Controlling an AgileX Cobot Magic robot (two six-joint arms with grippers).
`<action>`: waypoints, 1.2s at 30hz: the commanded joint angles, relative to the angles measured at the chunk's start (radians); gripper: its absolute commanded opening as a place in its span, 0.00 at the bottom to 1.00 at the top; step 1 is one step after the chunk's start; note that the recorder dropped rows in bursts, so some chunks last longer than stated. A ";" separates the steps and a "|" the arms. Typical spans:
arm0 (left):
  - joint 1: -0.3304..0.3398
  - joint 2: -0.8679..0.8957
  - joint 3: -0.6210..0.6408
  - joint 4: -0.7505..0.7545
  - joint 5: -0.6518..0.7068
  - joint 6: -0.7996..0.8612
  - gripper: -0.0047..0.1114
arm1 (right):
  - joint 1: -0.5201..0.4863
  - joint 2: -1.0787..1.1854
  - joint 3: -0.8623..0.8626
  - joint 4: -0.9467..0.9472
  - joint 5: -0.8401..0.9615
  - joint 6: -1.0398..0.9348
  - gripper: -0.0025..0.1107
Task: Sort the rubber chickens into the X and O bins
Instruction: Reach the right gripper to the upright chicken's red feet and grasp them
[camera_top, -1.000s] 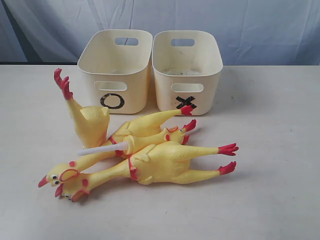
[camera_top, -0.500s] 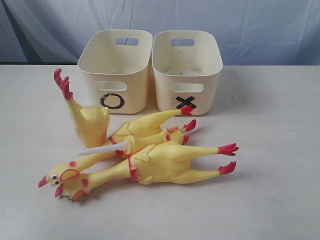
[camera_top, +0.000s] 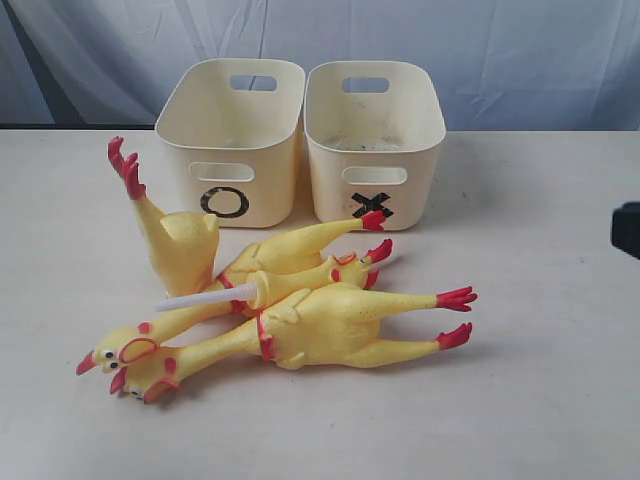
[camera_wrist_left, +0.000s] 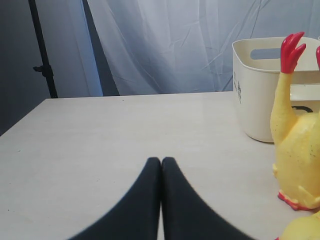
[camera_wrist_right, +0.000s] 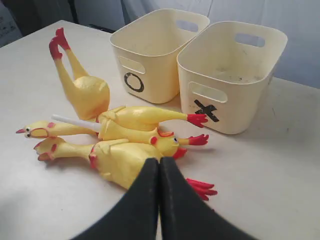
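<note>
Cream O bin (camera_top: 270, 195) sits beside X bin (camera_top: 330, 190); rubber chickens (camera_top: 320, 325) lie outside them.

**Plain Black Fingers, Little Else Showing**

The matte black, two-fingered left gripper (camera_wrist_left: 161, 161) has smooth, unmarked fingers that broaden from narrow, rounded tips. The matte black, two-fingered right gripper (camera_wrist_right: 159, 162) looks identical. At the scene's right edge a black blocky robot part (camera_top: 627, 230) shows, too cropped to identify.
</note>
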 joint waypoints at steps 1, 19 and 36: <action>-0.005 -0.005 0.005 0.003 -0.006 -0.003 0.04 | -0.004 0.143 -0.063 0.269 -0.049 -0.304 0.01; -0.005 -0.005 0.005 0.003 -0.006 -0.003 0.04 | 0.381 0.852 -0.314 0.635 -0.160 -0.879 0.01; -0.005 -0.005 0.005 0.003 -0.006 -0.003 0.04 | 0.616 1.218 -0.550 0.727 -0.531 -0.879 0.58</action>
